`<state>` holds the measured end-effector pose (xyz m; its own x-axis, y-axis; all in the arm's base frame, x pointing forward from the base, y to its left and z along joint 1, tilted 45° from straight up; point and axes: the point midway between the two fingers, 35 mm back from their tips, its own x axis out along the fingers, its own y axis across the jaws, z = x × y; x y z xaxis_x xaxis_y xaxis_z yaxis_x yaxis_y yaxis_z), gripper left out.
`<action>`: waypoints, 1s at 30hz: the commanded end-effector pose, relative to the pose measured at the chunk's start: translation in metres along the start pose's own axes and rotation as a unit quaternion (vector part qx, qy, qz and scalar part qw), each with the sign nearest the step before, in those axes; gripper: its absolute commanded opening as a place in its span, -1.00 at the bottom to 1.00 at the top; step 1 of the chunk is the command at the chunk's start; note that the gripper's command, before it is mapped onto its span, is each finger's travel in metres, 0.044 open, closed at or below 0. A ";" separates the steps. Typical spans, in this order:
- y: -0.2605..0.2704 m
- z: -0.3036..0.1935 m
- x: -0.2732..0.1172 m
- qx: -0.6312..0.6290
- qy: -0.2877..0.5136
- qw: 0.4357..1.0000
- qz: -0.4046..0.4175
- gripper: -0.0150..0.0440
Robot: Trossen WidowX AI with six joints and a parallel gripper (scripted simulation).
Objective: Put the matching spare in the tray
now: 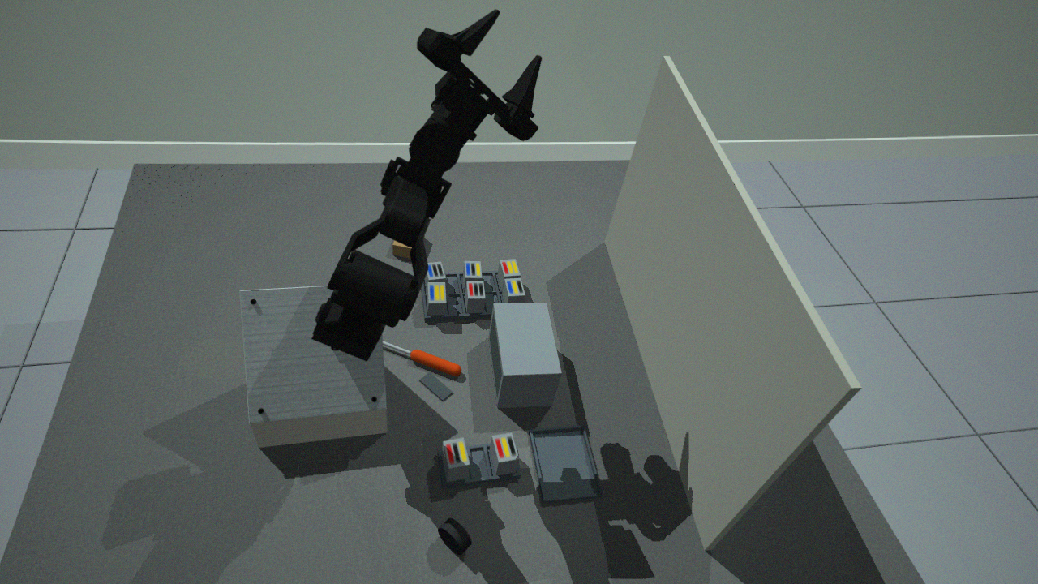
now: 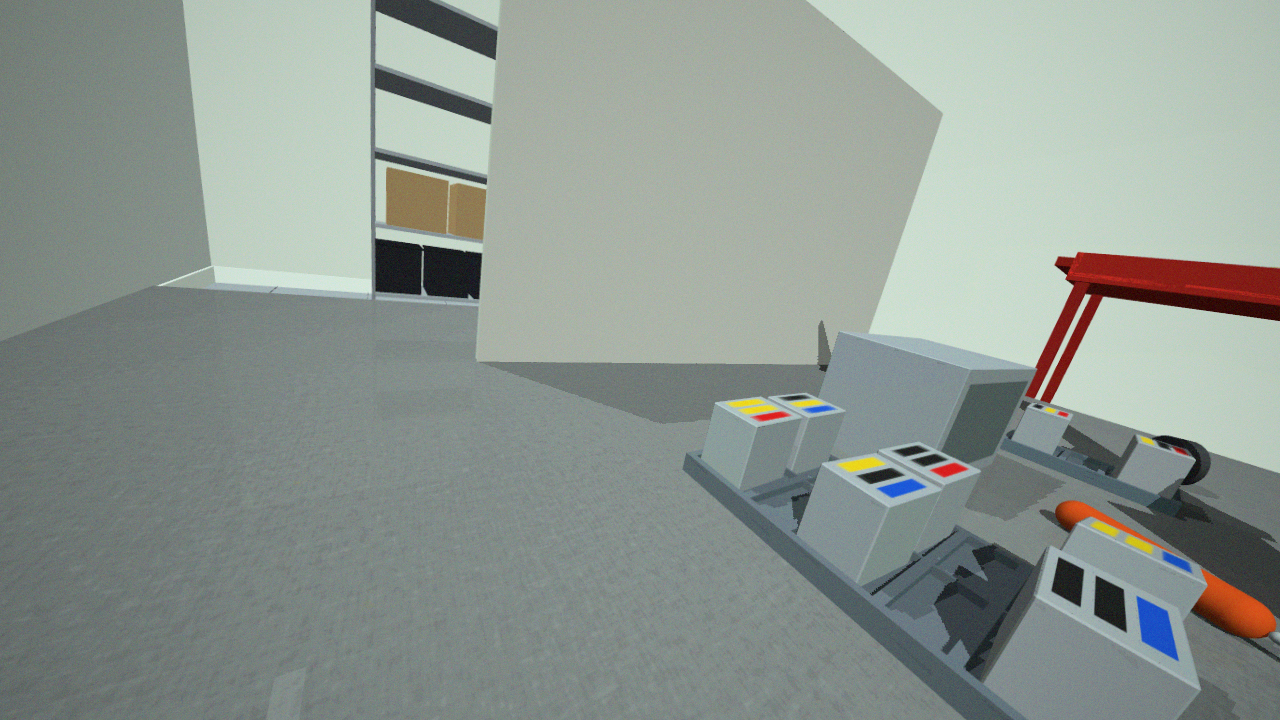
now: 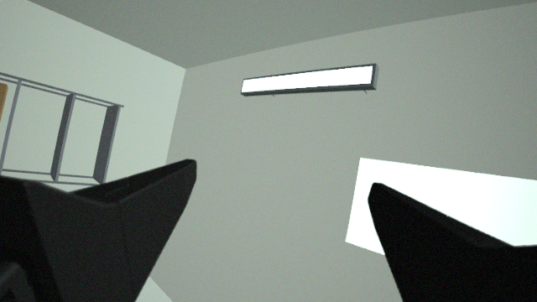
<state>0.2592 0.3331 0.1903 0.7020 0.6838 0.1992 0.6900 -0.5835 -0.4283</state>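
Observation:
A grey box (image 1: 525, 341) (image 2: 895, 385) stands mid-table and may be the mounted unit; no code shows on its visible faces. A dark rack (image 1: 456, 318) (image 2: 805, 564) holds several pale spares with three coloured bars on top, among them a yellow-yellow-red one (image 2: 747, 447), a yellow-black-blue one (image 2: 836, 523) and a black-black-blue one (image 2: 1074, 662). A smaller rack (image 1: 484, 482) holds two more barred blocks. The shallow tray (image 1: 564, 461) beside it is empty. My gripper (image 1: 518, 34) (image 3: 284, 180) is open and empty, raised high and pointing away from the table.
A tall pale panel (image 1: 726, 312) (image 2: 680, 179) stands on the right in the top view. An orange-handled screwdriver (image 1: 435, 362) (image 2: 1230, 604) and a thin grey plate (image 1: 435, 387) lie left of the box. A black ring (image 1: 455, 535) lies in front; a wooden block (image 1: 402, 250) sits behind the arm.

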 end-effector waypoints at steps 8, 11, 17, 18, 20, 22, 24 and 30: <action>0.009 0.005 0.005 0.024 -0.011 0.999 0.018 1.00; 0.049 0.022 0.024 0.127 -0.048 0.985 0.102 1.00; 0.139 0.050 0.037 0.333 -0.053 0.892 0.301 1.00; 0.154 0.053 0.036 0.365 -0.044 0.867 0.335 1.00; 0.176 0.057 0.033 0.410 -0.025 0.826 0.385 1.00; 0.195 0.060 0.028 0.446 -0.003 0.786 0.428 1.00; 0.213 0.061 0.022 0.478 0.025 0.743 0.468 1.00; 0.261 0.059 -0.006 0.546 0.134 0.599 0.571 1.00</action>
<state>0.4011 0.2633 0.0544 0.8258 0.2059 -0.5250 -0.4652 -0.2776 -0.8406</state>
